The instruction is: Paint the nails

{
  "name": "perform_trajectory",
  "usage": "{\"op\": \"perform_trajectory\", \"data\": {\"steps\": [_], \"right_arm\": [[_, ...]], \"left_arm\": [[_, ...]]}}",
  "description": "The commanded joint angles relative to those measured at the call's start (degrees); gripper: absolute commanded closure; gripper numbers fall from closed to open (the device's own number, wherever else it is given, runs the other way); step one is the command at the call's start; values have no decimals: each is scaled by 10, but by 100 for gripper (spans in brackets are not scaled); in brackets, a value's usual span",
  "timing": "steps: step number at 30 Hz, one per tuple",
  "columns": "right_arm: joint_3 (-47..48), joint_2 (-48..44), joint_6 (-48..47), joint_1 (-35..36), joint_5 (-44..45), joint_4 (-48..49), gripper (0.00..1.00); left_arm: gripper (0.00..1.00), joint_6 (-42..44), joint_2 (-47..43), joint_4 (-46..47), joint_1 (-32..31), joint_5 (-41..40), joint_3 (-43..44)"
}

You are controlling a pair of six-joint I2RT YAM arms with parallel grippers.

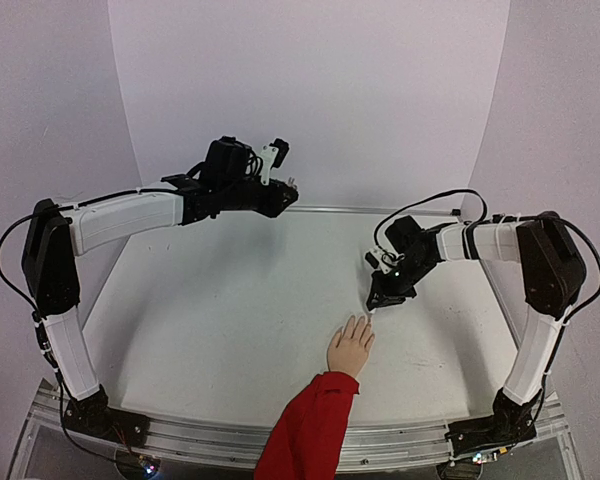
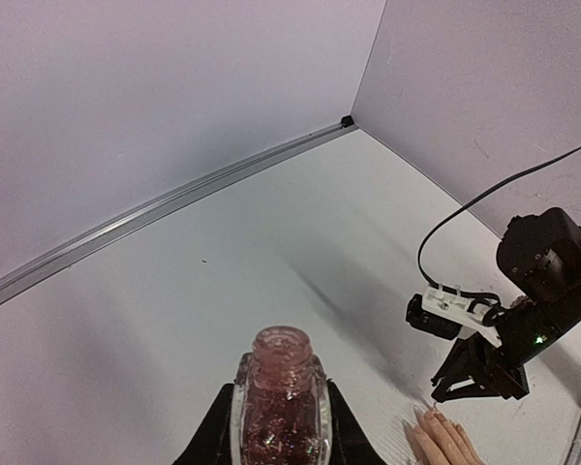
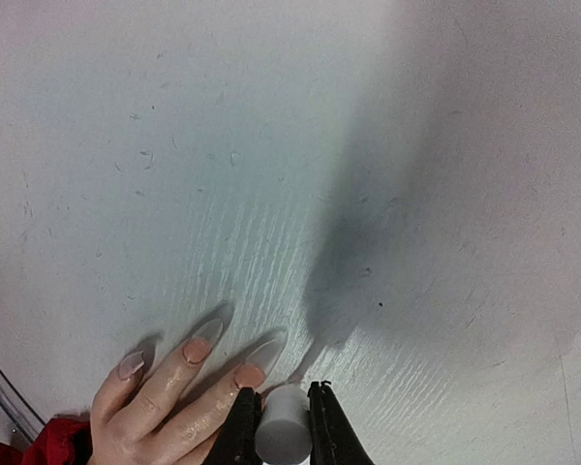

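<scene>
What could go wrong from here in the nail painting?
The right gripper, shut on a grey cylindrical cap, sits right at the nails of the pale mannequin hand with a red sleeve; a small slip could smear polish on skin or nudge the hand. The left gripper holds the uncapped glass bottle of pinkish glitter polish raised; tilting might spill it.

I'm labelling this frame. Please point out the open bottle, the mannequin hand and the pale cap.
open bottle [image 2: 279, 417], left wrist view, its glass body
mannequin hand [image 1: 350, 348], top external view, back of the hand
pale cap [image 3: 283, 431], right wrist view, its side between the jaws
</scene>
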Motion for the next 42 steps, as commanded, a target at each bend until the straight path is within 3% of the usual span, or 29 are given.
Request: {"op": "perform_trajectory", "data": {"steps": [1,14,22,42], "right_arm": [[21,11,-9,2,3,-25,100],[14,-14,2,2,36,-19,100],[-33,-59,-12,1,-18,10,100],[-16,-23,-3,1,-24,-5,100]], "left_arm": [[100,14,-14,36,4,-8,19],[100,16,-13,37,5,-6,21],[100,7,-16,38,5,-2,16],[100,6,-22,40,5,-3,7]]}}
